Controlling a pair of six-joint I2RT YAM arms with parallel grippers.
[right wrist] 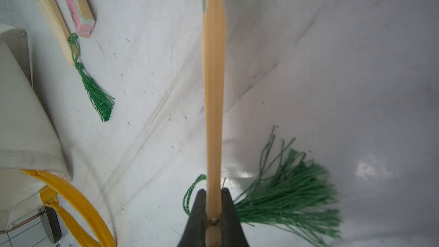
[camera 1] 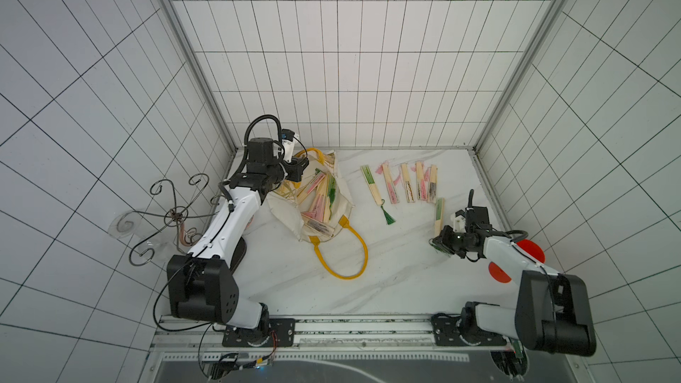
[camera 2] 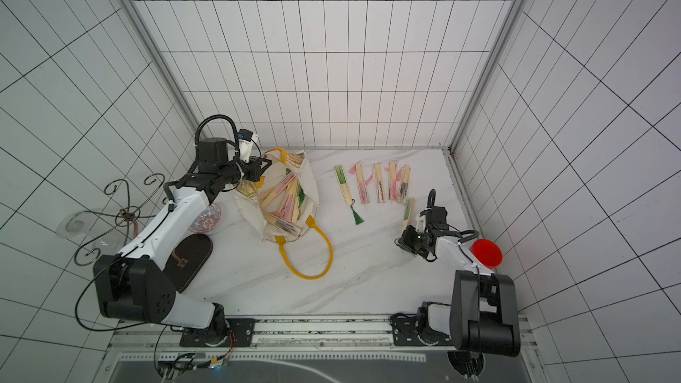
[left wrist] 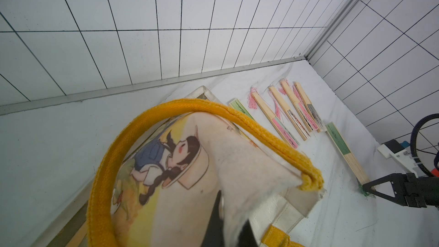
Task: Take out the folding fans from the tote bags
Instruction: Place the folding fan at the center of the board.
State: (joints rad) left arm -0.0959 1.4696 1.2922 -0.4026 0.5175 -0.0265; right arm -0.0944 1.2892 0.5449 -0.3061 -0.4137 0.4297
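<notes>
Right pincer [right wrist: 213,192] clamped on green-tasselled fan [right wrist: 213,91] at pivot end, 3 o'clock on surface [camera 1: 368,289], beside laid-out row [camera 1: 407,186]. Left pincer [left wrist: 231,210] pinching tote [camera 1: 283,211] rim, 10 o'clock. More fans [camera 1: 317,204] inside. Judgement: lay fan flat, parallel to row, then release.

We see bright, even, diffuse light in both top views, with only soft, faint shadows on the marble tabletop [camera 1: 387,270], and the wide lens bends the grid lines of the tiled walls [camera 1: 92,68] toward the picture edges. In the left wrist view the tote bag [left wrist: 190,162] close to the lens looks soft and blurs toward its lower part, while the far wall stays sharp. In the right wrist view the folding fan [right wrist: 213,91] near the lens is out of focus, its green tassel [right wrist: 297,198] is smeared, and a pale glare patch sits on the tabletop beside it.
</notes>
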